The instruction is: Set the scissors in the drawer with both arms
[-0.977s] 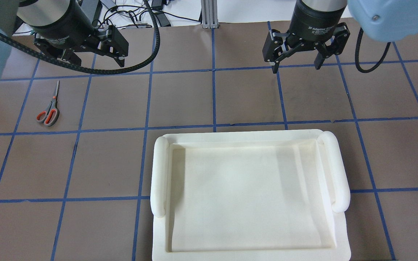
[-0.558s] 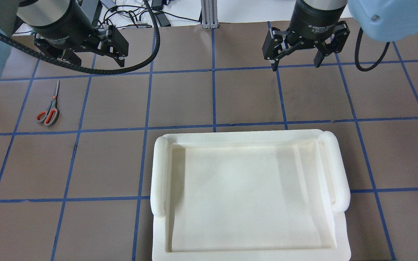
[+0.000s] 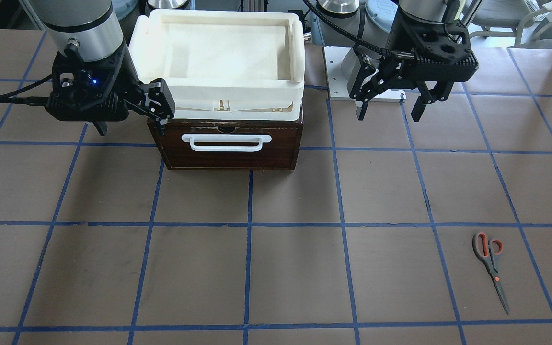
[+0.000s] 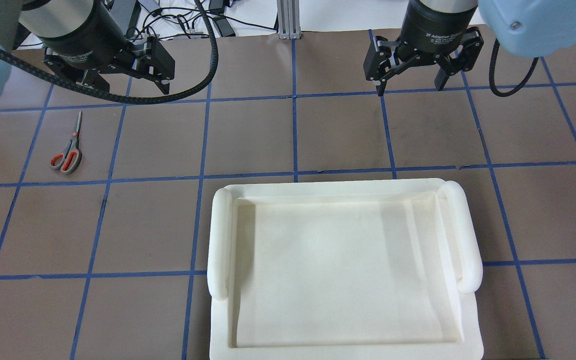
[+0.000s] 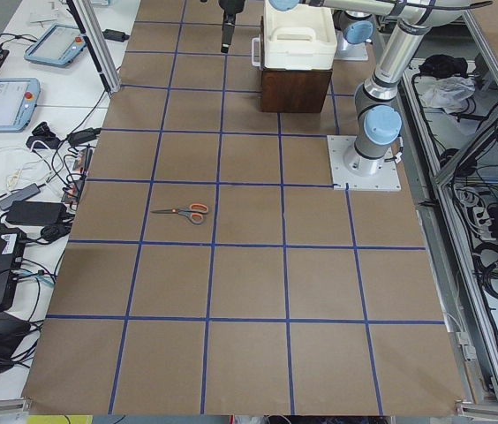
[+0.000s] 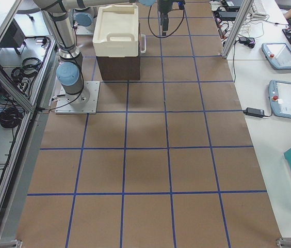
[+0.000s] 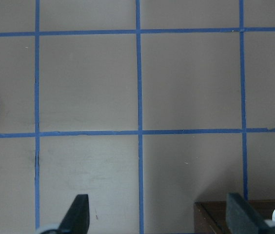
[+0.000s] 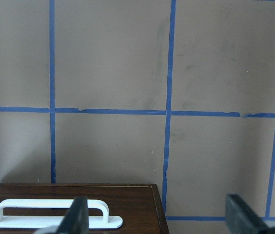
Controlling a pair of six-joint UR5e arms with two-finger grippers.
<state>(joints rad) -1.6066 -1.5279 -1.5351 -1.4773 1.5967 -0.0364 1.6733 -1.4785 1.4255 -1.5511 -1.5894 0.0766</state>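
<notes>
Left gripper (image 3: 390,111): jaws wide, empty, hanging above the table (image 3: 276,268).
Right gripper (image 4: 410,86): jaws wide, empty, high above the table in front of the drawer (image 3: 228,155), which is shut and sits toward the robot-side edge under a cream tray (image 3: 298,52).
Scissors (image 3: 493,272): flat on the table's left half, toward the operators' edge.
Step, as judged: opening approach. Next, the right gripper must grip the white handle (image 3: 227,142) and pull, and the left must descend over the scissors.

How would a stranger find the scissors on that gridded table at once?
On the brown table with the blue tape grid, a dark wooden drawer with a white bar handle stands at the robot's end. Far from it, alone in a square on the robot's left, lies the pair of scissors: grey handles lined in orange, blades closed.
</notes>
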